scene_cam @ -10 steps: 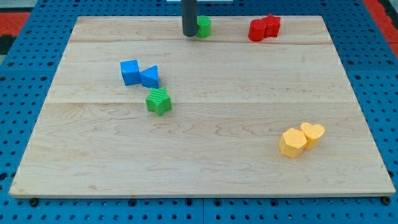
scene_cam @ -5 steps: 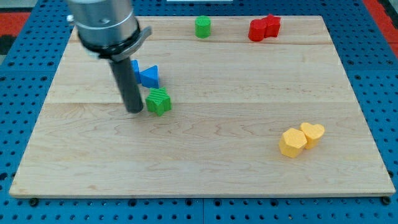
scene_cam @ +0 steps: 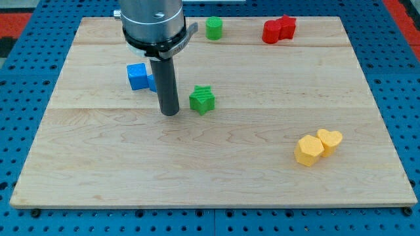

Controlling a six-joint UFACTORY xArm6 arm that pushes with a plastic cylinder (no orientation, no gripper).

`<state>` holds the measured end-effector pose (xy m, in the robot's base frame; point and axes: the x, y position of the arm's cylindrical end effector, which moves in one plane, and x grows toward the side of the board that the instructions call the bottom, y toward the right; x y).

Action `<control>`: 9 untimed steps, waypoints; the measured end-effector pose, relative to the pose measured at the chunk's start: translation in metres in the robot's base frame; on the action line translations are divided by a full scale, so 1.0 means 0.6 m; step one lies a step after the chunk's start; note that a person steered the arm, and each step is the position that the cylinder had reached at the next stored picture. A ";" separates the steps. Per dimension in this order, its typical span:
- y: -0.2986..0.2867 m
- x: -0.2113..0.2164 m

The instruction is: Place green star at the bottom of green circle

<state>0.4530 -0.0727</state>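
Observation:
The green star [scene_cam: 203, 99] lies on the wooden board [scene_cam: 216, 177] a little left of its centre. The green circle [scene_cam: 214, 28] stands near the board's top edge, above the star and slightly to its right, well apart from it. My tip [scene_cam: 170, 113] rests on the board just left of the green star, with a small gap between them. The rod rises from it and hides part of the blue triangle behind.
A blue cube [scene_cam: 136, 76] sits left of the rod, with a blue triangle [scene_cam: 151, 82] mostly hidden behind the rod. Two red blocks [scene_cam: 279, 29] touch at the top right. A yellow hexagon [scene_cam: 308, 151] and a yellow heart [scene_cam: 330, 140] touch at the lower right.
My tip came from the green circle down to the star's left, then swept right. The green star slid right and slightly up.

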 end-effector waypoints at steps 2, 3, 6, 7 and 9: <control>0.075 0.000; 0.110 -0.001; 0.137 -0.173; 0.137 -0.248; 0.150 -0.237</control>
